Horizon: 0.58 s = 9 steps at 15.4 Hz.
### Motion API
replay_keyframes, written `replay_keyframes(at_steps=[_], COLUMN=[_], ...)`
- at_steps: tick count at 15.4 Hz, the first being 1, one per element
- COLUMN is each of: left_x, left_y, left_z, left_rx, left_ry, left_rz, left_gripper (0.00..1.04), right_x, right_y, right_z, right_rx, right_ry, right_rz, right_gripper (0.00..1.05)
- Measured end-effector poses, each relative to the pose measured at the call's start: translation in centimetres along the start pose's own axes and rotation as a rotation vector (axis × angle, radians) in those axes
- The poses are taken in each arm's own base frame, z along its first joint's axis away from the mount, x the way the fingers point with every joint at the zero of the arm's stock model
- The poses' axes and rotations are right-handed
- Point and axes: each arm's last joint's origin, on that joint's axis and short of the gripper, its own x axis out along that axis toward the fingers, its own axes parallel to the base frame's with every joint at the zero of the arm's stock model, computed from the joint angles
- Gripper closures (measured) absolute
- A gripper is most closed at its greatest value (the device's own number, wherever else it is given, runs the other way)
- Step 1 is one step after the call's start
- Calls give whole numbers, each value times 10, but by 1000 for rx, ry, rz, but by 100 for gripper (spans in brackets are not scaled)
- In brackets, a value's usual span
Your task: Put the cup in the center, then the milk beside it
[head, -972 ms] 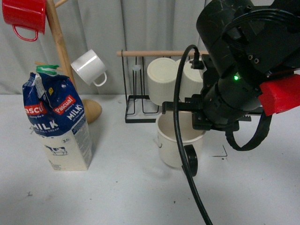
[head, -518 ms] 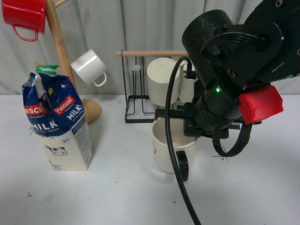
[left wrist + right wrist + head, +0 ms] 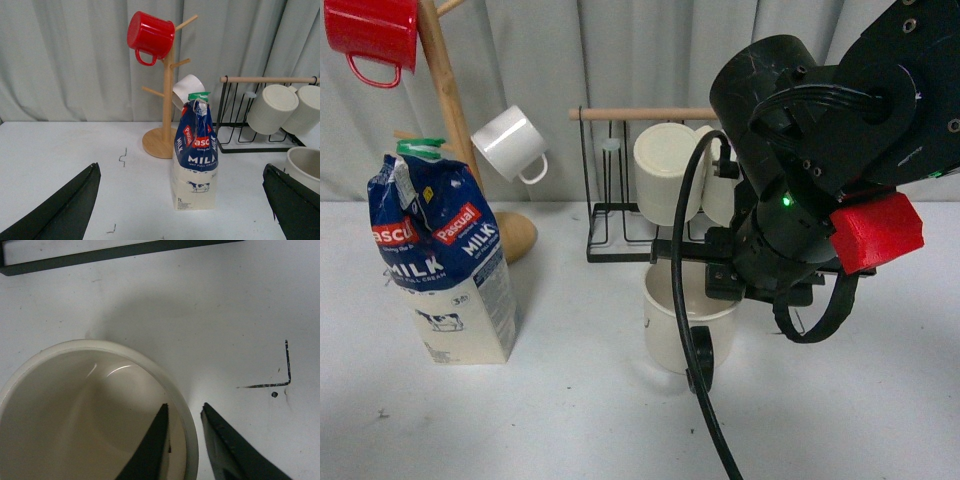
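The cup, wide and cream with a black loop handle, is in the middle of the front view, in front of the wire rack. My right gripper is opening at its rim. In the right wrist view one finger is inside the cup and the other outside, right gripper. Whether the cup rests on the white table I cannot tell. The milk stands upright at the left. My left gripper is open, well back from the milk, with the cup at the edge.
A wooden mug tree behind the milk carries a red mug and a small white mug. A black wire rack holds two ribbed cream mugs. A black cable hangs before the cup. A black corner mark is on the table.
My right gripper has carried the cup a little to the left and lower, toward the table's middle. The milk and the left gripper have not moved.
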Motion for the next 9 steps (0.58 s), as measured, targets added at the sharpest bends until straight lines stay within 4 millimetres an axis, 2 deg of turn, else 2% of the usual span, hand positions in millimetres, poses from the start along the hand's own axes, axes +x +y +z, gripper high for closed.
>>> replay_keyframes(at_steps=[2,4,5,7,8,9], left_x=[0,0,0,0,0,0], left_y=[0,0,0,0,0,0], left_z=[0,0,0,0,0,0], left_rx=[0,0,0,0,0,0], left_ry=[0,0,0,0,0,0], left_rz=[0,0,0,0,0,0], left_gripper=[7,7,7,7,7,7], right_x=[-1,-17,-34,-89,-122,-154], right_y=[-3,-5,-8,-17,-27,-49], right_z=[3,16,24,40,41,23], right_rx=[8,28,28,40,29,9], right_ry=[-5,-71,-153,-366,-683,-880], right_rz=[11,81,135,260,205,95], right_gripper=[65,43,32,8,16,28])
